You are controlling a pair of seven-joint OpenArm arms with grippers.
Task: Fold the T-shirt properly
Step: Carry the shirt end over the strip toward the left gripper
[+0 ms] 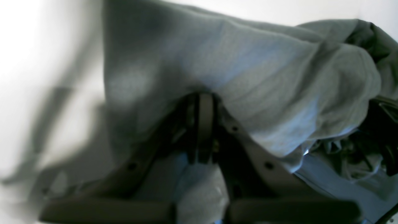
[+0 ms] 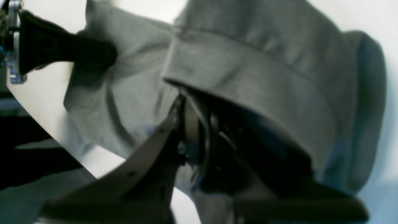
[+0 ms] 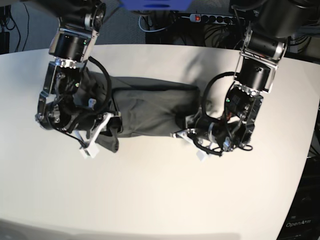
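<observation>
as seen from base, t-shirt point(image 3: 150, 110) long axis left-right across table point(image 3: 160, 200)

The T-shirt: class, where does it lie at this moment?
In the base view the T-shirt stretches across the middle of the white table, between the two arms, with the right gripper and the left gripper each pinching one end.

White round-edged desk point(image 3: 160, 200), evenly lit; grey floor point(image 3: 35, 30) behind it. Power strip point(image 3: 220, 19) and tangled cables point(image 3: 155, 22) lie along the far edge.
</observation>
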